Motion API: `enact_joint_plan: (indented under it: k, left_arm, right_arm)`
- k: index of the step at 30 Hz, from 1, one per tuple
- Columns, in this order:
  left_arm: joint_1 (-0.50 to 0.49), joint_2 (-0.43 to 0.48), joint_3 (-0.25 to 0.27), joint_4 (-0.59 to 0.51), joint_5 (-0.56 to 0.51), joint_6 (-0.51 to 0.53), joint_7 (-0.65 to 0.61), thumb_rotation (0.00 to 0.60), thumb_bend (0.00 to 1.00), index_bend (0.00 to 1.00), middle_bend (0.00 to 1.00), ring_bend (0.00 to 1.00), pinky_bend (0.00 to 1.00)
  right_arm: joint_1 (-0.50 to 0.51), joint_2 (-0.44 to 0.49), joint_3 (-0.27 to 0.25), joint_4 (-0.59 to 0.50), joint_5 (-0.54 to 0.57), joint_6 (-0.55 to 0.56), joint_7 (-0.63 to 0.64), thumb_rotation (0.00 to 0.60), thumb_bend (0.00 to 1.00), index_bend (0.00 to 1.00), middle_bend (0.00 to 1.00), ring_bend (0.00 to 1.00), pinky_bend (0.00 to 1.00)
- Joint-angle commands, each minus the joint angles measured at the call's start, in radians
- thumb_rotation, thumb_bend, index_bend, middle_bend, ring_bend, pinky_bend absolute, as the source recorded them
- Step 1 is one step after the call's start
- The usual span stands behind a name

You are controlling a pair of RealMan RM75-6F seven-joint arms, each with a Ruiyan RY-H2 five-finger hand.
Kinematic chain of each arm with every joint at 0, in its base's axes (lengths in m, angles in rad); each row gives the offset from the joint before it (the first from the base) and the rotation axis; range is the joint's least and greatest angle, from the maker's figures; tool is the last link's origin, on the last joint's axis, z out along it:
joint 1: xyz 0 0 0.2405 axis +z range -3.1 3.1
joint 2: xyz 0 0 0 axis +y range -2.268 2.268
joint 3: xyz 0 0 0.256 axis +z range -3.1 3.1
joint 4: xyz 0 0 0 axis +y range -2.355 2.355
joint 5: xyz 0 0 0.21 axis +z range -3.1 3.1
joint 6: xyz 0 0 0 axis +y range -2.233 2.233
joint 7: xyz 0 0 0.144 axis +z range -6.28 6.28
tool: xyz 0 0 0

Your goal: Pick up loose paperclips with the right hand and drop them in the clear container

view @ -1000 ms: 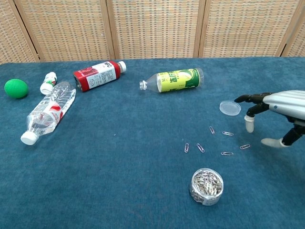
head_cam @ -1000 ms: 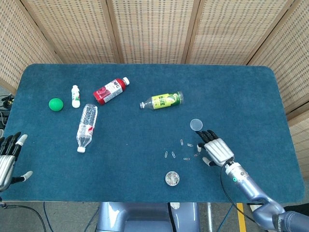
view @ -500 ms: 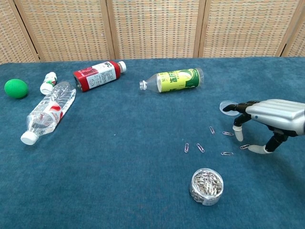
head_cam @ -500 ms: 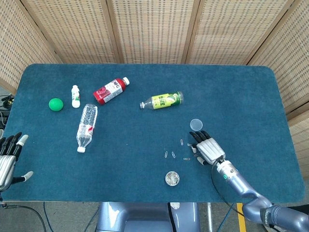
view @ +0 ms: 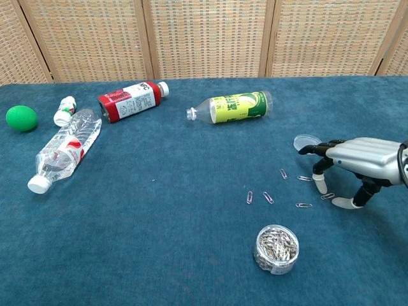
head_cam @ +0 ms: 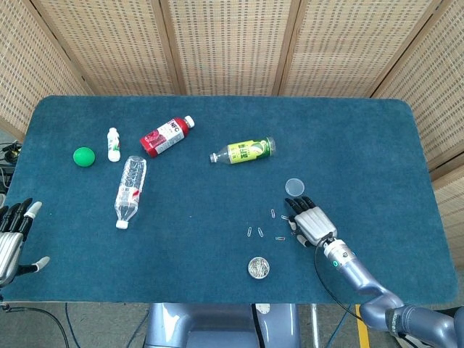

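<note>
Silver paperclips (view: 304, 205) lie just beside the right hand's (view: 357, 159) fingertips (view: 321, 189).

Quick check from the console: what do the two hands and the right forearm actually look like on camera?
The right hand has a ribbed silver-grey back, black fingers and pale fingertips. Its forearm is a smooth silver-blue tube with a small green light and a thin black cable alongside. The left hand looks the same: grey back, dark fingers, white tips.

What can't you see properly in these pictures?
- Silver right hand: both views are too small to show whether its fingertips touch the loose paperclip under it.
- Left hand: cut off by the head view's left edge; absent from the chest view.
- Round clear container: its paperclips are too tangled to count.
</note>
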Motion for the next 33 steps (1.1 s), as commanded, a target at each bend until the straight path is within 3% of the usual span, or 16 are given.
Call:
enact_joint_plan:
  k: [1, 11, 20, 33]
  left_arm:
    - [0.000, 0.001, 0.001, -0.001, 0.001, 0.000, -0.002, 0.600, 0.00, 0.00, 0.00, 0.00, 0.00]
    - [-0.001, 0.004, 0.002, 0.000, 0.002, -0.001, -0.013, 0.600, 0.00, 0.00, 0.00, 0.00, 0.00]
    - [0.000, 0.006, 0.004, -0.002, 0.005, 0.001, -0.017, 0.600, 0.00, 0.00, 0.00, 0.00, 0.00]
    - [0.001, 0.013, 0.006, -0.005, 0.006, -0.001, -0.030, 0.600, 0.00, 0.00, 0.00, 0.00, 0.00]
  right_arm:
    - [0.003, -0.003, -0.001, 0.005, 0.009, -0.003, -0.008, 0.600, 0.35, 0.49, 0.00, 0.00, 0.00]
    - [0.013, 0.000, -0.004, -0.002, 0.042, -0.018, -0.040, 0.600, 0.35, 0.50, 0.00, 0.00, 0.00]
    - [0.025, -0.034, -0.003, 0.017, 0.053, -0.013, -0.054, 0.600, 0.42, 0.57, 0.00, 0.00, 0.00]
    - [0.021, -0.053, -0.005, 0.027, 0.031, 0.037, -0.032, 0.600, 0.42, 0.61, 0.04, 0.00, 0.00]
